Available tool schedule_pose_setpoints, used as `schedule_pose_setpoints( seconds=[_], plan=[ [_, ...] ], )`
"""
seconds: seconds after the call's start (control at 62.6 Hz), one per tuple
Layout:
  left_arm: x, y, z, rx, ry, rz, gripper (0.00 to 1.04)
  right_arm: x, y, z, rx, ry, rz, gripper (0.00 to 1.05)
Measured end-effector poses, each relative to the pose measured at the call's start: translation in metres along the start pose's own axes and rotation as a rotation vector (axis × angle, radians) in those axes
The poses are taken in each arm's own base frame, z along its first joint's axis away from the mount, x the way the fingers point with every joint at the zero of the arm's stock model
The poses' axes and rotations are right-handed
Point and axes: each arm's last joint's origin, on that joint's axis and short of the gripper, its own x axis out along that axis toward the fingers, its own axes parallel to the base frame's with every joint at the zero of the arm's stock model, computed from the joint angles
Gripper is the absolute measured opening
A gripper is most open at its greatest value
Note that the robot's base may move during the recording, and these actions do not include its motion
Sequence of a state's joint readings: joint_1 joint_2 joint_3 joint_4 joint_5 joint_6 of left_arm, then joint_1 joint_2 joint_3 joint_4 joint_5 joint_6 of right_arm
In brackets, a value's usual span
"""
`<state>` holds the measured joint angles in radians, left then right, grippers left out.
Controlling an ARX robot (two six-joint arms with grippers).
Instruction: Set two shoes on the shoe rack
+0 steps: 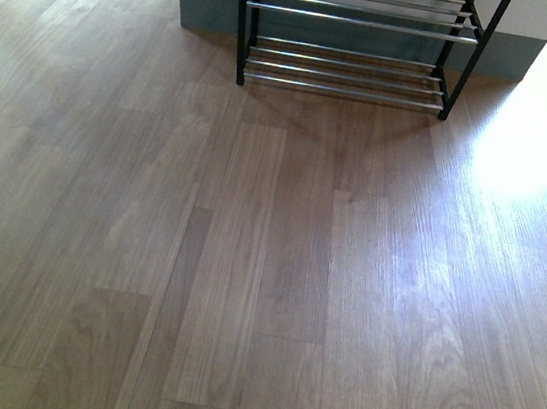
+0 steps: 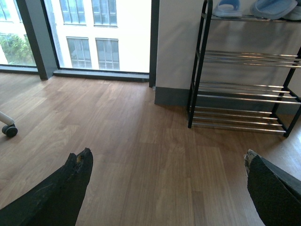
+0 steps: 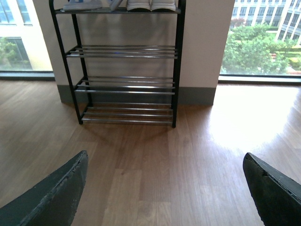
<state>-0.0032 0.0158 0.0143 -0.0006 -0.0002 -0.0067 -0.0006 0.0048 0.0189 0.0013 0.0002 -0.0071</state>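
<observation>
where floor lies bare, shoe rack against wall

The wood-plank floor carries the shoe rack, which stands against the wall with its black side frames on the boards. Its lower chrome-rod tiers are bare; on the top tier sit pale blue slides and white-soled sneakers. A black caster wheel rests on the floor near the window
</observation>
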Motion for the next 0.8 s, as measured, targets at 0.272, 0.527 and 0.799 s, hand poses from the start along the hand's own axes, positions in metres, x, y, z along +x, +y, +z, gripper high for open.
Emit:
schedule_pose_setpoints(
  seconds=[0.272,0.527,0.799],
  plan=[
    [0.0000,0.0000,0.0000,0.000,0.000,-0.001,0.95,0.0000,0.0000,0.0000,0.000,0.000,-0.001,0.96],
    [0.0000,0.0000,0.0000,0.000,0.000,-0.001,0.95,0.0000,-0.0001,0.0001,0.000,-0.001,-0.003,0.96],
    [0.0000,0.0001,0.0000,0.000,0.000,0.003,0.95,0.0000,0.0001,-0.0001,0.000,0.001,0.003,0.96]
  ],
)
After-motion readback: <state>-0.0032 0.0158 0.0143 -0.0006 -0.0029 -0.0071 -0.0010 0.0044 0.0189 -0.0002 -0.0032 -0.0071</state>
